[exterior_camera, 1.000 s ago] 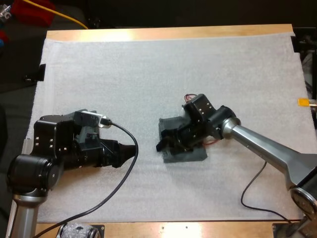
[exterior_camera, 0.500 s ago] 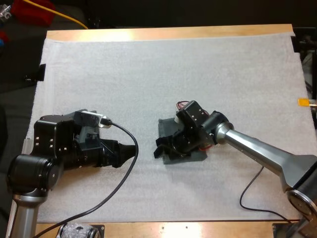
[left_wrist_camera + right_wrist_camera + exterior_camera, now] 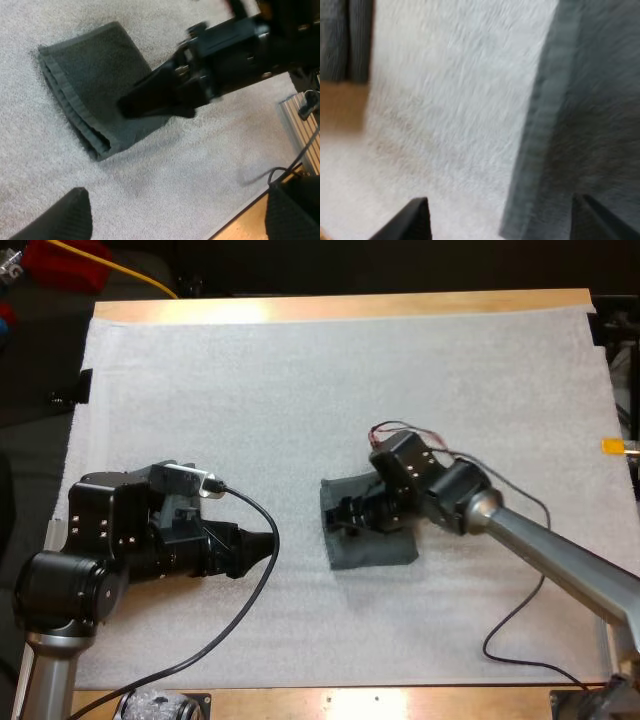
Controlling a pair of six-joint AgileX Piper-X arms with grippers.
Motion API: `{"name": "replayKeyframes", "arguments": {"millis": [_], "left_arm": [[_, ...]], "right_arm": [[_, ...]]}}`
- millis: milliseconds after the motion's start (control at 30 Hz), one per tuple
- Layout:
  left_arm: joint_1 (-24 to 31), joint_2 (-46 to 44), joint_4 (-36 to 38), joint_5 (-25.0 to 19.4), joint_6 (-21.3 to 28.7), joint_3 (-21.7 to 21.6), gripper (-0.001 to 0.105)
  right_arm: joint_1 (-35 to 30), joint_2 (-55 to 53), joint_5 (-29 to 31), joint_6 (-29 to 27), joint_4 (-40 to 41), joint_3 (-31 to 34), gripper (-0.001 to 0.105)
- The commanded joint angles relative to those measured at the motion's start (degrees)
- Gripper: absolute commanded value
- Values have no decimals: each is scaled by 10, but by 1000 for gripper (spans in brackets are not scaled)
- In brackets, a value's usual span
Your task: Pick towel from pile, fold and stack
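Note:
A dark grey-green folded towel (image 3: 372, 544) lies flat on the white mat (image 3: 300, 390), right of centre. My right gripper (image 3: 336, 516) hovers over the towel's left part, open; its fingers straddle the towel's layered edge (image 3: 540, 125) without pressing on it. My right gripper (image 3: 500, 212) has mat under one finger and towel under the other. My left gripper (image 3: 266, 540) is held high at the mat's left, pointing at the towel, open and holding nothing. From my left gripper (image 3: 180, 205), the towel (image 3: 95, 75) shows its stacked folds, and the right arm's fingers (image 3: 150, 100) reach over it.
The wooden table edge (image 3: 340, 308) runs along the far side, and another wooden edge (image 3: 400, 702) along the near side. A black cable (image 3: 250, 590) loops over the mat near my left arm.
My right gripper first pushed left over the towel's edge, then drew back up and to the right. The towel stays flat. My left arm has not moved.

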Motion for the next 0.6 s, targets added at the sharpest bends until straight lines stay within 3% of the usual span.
{"name": "replayKeyframes", "arguments": {"millis": [0, 300, 467, 567], "left_arm": [[-2, -1, 2, 5, 4, -5, 69], [-2, 1, -15, 1, 4, -5, 69], [-2, 2, -32, -19, 5, 5, 69], [-2, 2, -51, -25, 5, 31, 69]], "right_arm": [[1, -15, 21, -16, 19, -2, 58], [1, -95, 45, -35, 57, -2, 59], [1, -134, 45, -35, 79, -2, 73], [1, -151, 45, -35, 97, -2, 75]]}}
